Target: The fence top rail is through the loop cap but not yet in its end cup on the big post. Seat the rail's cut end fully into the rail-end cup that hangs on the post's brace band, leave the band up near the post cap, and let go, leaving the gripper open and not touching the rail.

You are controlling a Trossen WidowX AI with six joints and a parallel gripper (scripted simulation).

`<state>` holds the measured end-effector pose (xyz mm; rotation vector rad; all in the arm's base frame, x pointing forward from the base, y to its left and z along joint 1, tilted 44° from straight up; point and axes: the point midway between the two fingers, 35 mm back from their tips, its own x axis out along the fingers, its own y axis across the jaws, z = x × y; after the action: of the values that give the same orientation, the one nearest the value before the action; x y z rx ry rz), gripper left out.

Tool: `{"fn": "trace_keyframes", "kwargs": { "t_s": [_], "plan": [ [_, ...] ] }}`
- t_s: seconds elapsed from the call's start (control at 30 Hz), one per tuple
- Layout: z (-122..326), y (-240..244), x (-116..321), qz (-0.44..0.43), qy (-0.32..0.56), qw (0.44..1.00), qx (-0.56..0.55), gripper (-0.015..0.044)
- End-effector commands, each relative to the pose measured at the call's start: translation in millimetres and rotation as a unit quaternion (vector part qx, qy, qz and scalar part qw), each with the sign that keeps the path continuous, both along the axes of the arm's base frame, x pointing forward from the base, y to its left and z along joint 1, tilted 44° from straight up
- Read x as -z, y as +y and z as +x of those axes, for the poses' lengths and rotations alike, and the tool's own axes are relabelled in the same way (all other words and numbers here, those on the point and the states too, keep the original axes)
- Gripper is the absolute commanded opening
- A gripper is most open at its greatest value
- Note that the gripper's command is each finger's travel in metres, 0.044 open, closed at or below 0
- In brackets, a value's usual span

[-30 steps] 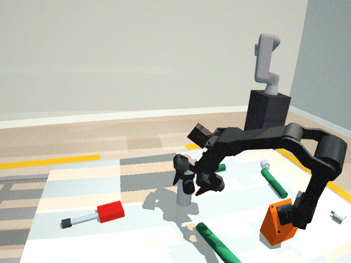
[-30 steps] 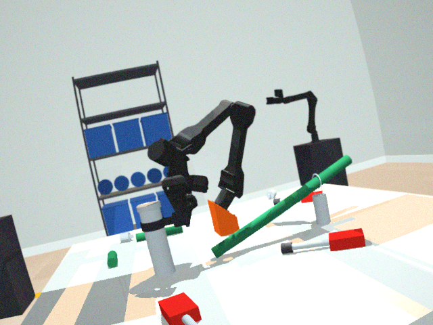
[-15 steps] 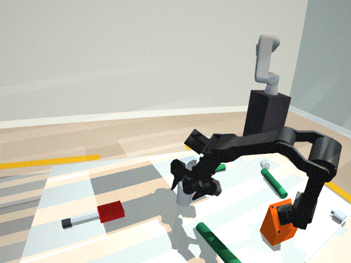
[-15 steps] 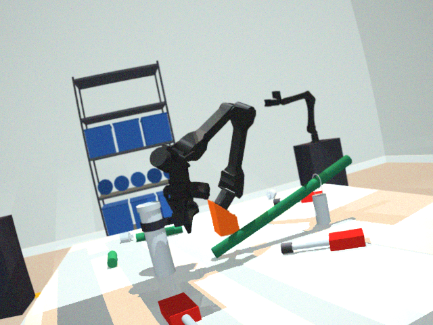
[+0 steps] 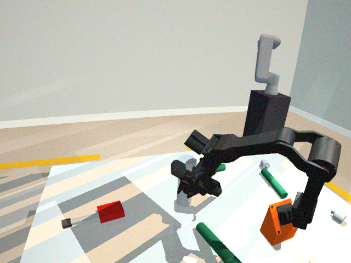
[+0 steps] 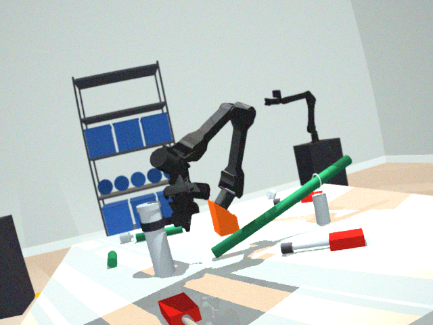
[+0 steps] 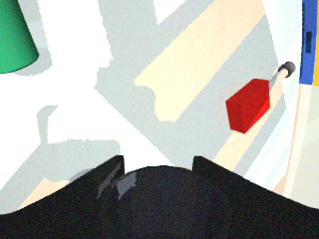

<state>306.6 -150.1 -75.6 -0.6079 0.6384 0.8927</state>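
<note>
The big grey post [image 5: 183, 200] [image 6: 160, 246] stands upright, with its black brace band [image 6: 152, 225] high up, just below the post cap [image 6: 148, 206]. My gripper [image 6: 185, 223] [image 7: 159, 163] is beside the band, shut on the dark rail-end cup [image 7: 161, 199]. The fingers largely hide the cup in the top and exterior views. The green top rail [image 5: 214, 243] [image 6: 265, 217] [image 7: 15, 40] slants through the wire loop of the loop cap [image 6: 321, 185] on the small post [image 6: 321, 211]. Its lower end is near the table, apart from the cup and the gripper.
An orange wedge block [image 5: 279, 223] [image 6: 223, 222] is at the arm's base. A red-handled tool [image 5: 110, 211] [image 7: 244, 107] lies beyond the post, another [image 6: 346, 239] near the small post. Short green rails [image 5: 273, 183] [image 6: 111, 259] and grey fittings [image 5: 338, 216] lie around.
</note>
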Motion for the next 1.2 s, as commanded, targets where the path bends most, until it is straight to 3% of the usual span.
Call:
{"fn": "trace_keyframes", "kwargs": {
  "t_s": [0.0,1.17],
  "plan": [
    [-2,0,0,0.001,-0.008,1.000,-0.008,0.0000],
    [-25,2,-2,0.002,-0.091,0.991,-0.097,0.0000]
  ]
}}
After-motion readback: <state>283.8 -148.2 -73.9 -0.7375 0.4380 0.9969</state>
